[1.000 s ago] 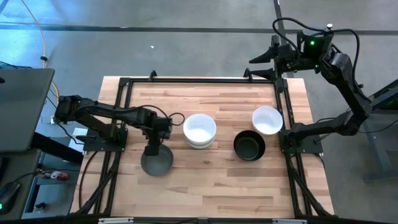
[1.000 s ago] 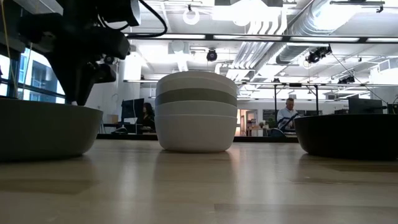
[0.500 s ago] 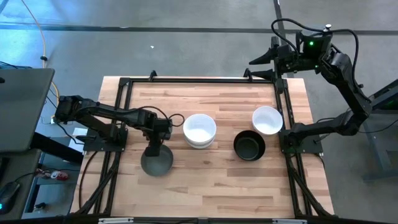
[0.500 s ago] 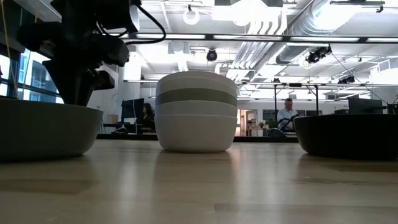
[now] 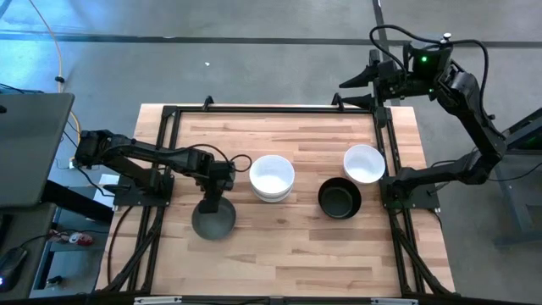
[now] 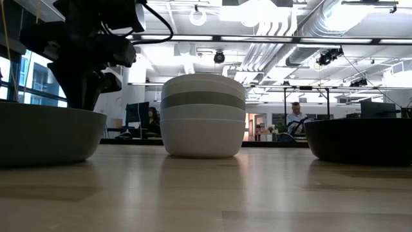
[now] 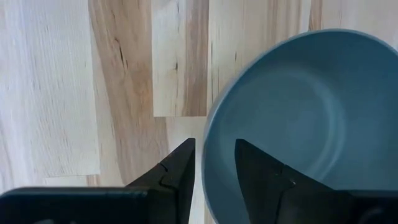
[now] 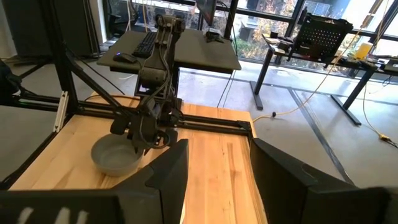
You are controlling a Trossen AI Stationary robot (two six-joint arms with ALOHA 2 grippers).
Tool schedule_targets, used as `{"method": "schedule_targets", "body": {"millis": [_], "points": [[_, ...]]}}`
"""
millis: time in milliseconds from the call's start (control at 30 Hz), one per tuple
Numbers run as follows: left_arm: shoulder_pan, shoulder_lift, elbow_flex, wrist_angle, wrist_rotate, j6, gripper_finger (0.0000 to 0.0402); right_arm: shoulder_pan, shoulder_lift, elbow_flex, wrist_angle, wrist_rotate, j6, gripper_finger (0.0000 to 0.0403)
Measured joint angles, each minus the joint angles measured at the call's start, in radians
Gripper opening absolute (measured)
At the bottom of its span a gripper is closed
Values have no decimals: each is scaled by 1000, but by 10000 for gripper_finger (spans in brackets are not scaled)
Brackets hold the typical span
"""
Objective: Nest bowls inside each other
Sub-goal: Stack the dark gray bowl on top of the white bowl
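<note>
Left gripper [image 5: 211, 203] sits on the rim of the grey bowl [image 5: 213, 222], at the bowl's 12 o'clock in the high view. In the left wrist view we see one finger outside the bowl wall and one [image 7: 261, 177] inside, not yet closed onto the rim. The bowl rests on the table [image 5: 279, 263] at about 8 o'clock from centre.

The stack of nested bowls [image 5: 272, 177], white on top with a grey band showing in the low view, stands just at 2 o'clock from the grey bowl. The black bowl [image 5: 340, 200] is at the stack's 4 o'clock, with a white bowl [image 5: 364, 163] just beside it at 1 o'clock.

Right gripper [image 5: 360, 78] is parked high past the table's 1 o'clock corner, fingers apart, holding nothing.

Risks, as we judge them: a one-sided rim pinch may let the grey bowl tilt or slip on lift. Carried low, it could clip the stack's rim and shove or topple it. Released off-centre, it may seat crooked.
</note>
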Motion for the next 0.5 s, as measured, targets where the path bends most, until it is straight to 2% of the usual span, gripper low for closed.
{"method": "schedule_targets", "body": {"millis": [367,500], "points": [[0,44,-1,12,16,9,103,0,0,0,0,-1,-1,165],[2,44,-1,15,14,18,87,0,0,0,0,-1,-2,165]]}}
